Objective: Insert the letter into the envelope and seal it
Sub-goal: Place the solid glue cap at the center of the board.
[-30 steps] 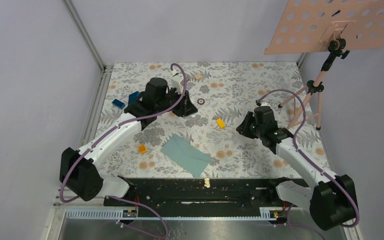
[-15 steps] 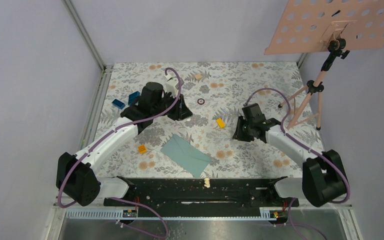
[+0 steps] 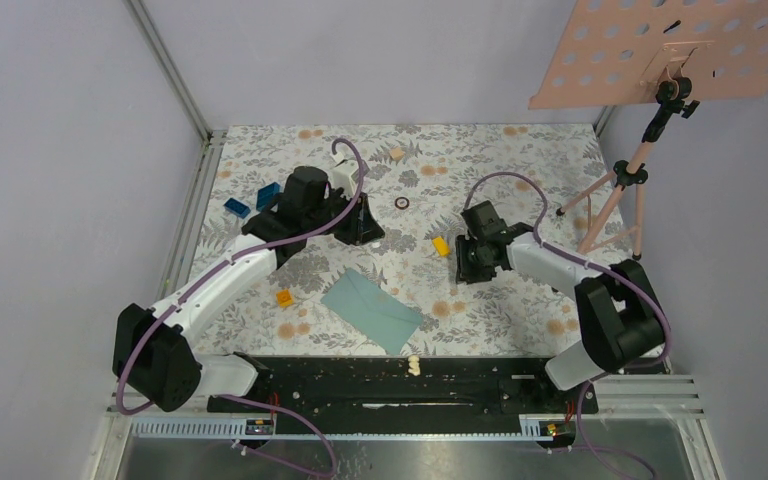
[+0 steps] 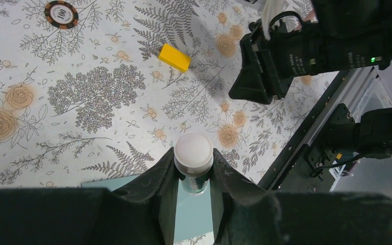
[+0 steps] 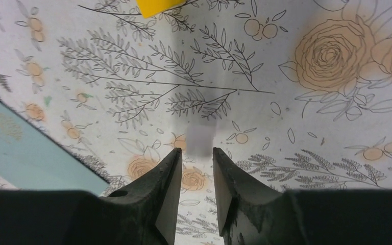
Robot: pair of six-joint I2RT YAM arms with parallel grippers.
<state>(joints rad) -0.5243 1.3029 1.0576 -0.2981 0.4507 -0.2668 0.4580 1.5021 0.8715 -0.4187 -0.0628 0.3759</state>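
Swinging in: the right arm now sits over mid-table, the envelope untouched.

Nearest, lower centre of the top view: the envelope (image 3: 372,311) lies flat and askew on the floral table (image 3: 520,150), in the same spot as a second ago. Beyond it, the right gripper (image 5: 196,151) has come across from the right side and sits beside the yellow block (image 3: 441,245), jaws narrowly apart with a small whitish thing between them. Farther, upper left: the left gripper (image 4: 194,162) stays clamped on a white-capped stick (image 4: 194,150), barely shifted. The letter is not made out on the table; a pale rectangle on the pink board (image 3: 615,60), upper right, may be it. Judgement: insertion not begun; the right arm is opening its jaws low over the table.
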